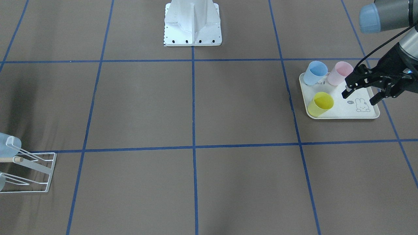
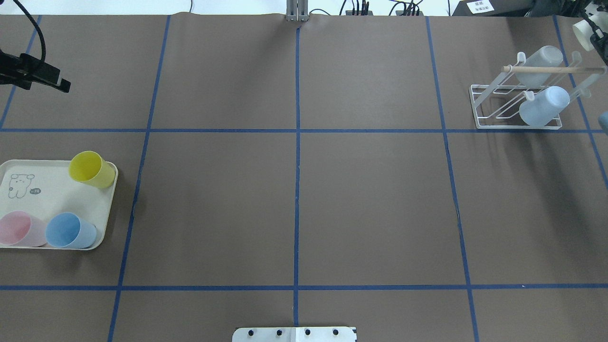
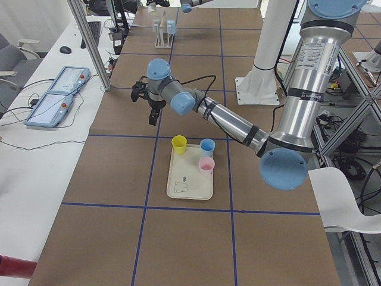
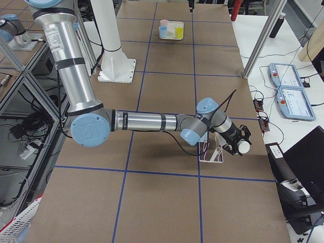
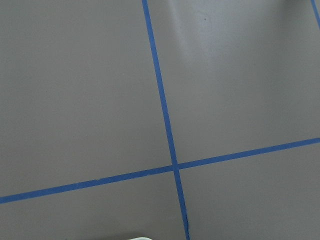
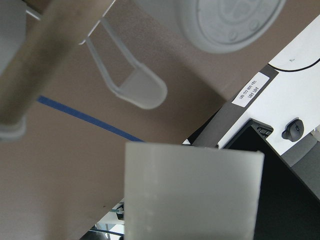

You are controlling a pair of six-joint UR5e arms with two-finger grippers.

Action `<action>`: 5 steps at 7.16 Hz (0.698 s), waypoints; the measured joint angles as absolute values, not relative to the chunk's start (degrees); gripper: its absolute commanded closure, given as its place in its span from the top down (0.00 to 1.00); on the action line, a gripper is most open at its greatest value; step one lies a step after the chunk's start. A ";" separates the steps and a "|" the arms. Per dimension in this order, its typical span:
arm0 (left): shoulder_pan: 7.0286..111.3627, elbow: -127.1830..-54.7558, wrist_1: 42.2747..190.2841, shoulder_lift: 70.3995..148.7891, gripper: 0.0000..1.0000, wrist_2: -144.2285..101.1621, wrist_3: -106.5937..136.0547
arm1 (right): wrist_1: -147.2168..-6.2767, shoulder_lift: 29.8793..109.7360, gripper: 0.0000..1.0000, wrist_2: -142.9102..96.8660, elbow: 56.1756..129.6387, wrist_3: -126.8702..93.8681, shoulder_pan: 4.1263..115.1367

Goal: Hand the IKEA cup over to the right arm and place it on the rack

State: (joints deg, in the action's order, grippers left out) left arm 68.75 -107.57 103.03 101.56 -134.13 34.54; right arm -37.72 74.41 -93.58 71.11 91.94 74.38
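My right gripper [image 4: 239, 145] is shut on a white cup [image 2: 582, 32] just beside the white wire rack [image 2: 517, 127] at the table's far right. The cup fills the lower middle of the right wrist view [image 6: 192, 192], with a rack prong [image 6: 135, 90] and the wooden dowel [image 2: 553, 69] close above it. The rack holds a whitish cup [image 2: 541, 58] and a pale blue cup [image 2: 544, 107]. My left gripper [image 1: 359, 98] is open and empty, hanging beyond the far side of the cream rabbit-print tray [image 1: 354, 112].
The tray holds a yellow cup [image 1: 320, 103], a blue cup [image 1: 315, 72] and a pink cup [image 1: 340, 72], all upright. The robot's white base plate [image 1: 192, 36] sits at mid-table. Blue tape lines cross the brown table. The left wrist view shows only table and tape.
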 measured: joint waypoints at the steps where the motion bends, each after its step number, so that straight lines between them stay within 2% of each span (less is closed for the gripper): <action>1: 68.74 -107.53 103.05 101.57 1.00 -134.12 34.56 | -37.78 74.48 0.54 -92.17 71.11 91.97 73.63; 5: 68.73 -107.42 103.03 101.60 1.00 -134.12 34.54 | -37.90 74.95 0.55 -88.20 71.24 91.87 70.52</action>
State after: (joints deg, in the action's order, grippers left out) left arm 68.73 -107.42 103.03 101.60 -134.12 34.54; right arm -37.90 74.95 -88.20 71.24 91.87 70.52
